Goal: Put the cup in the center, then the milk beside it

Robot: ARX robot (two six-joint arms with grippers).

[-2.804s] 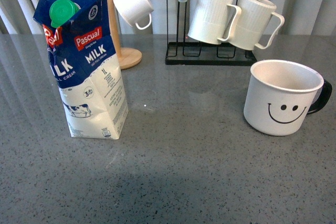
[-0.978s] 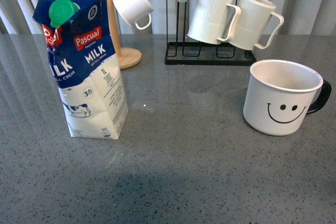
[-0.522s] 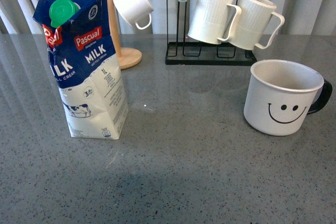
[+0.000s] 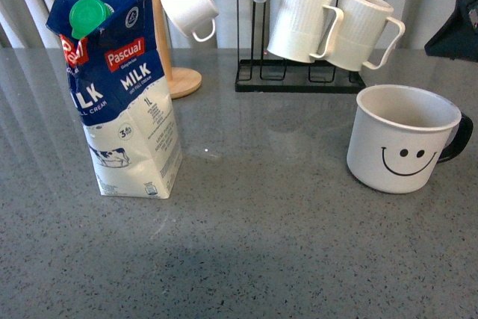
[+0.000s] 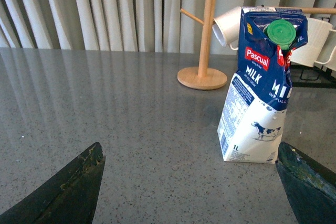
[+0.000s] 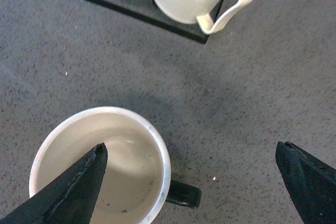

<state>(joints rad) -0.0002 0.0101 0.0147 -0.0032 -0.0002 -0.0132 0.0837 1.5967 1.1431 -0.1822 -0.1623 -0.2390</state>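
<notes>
White enamel with a black smiley face and a black handle forms the wide cup point(image 4: 403, 140), which is seen upright on the right side of the grey speckled table point(image 4: 261, 252), its handle turned to the right. In the right wrist view the cup point(image 6: 128, 163) is viewed from above, and the right gripper point(image 6: 189, 148) is held over it with its jaws spread wide and nothing between them; one finger is seen over the cup's mouth and the other out beyond the handle. In the front view only a dark part of this gripper point(image 4: 455, 24) is shown, at the far right edge.

Well apart on the left, the tall blue-and-white milk carton point(image 4: 123, 102) with a green round cap is stood upright. The left gripper point(image 5: 189, 148) is likewise held wide open and empty, with the carton point(image 5: 257, 87) set beyond it, near one fingertip.

Farther back, two ribbed white mugs point(image 4: 302, 24) are hung on a black wire rack point(image 4: 299, 81) with a wooden bar. To its left, a small plain white cup point(image 4: 190, 7) is hung on a wooden mug tree point(image 4: 159, 35).
</notes>
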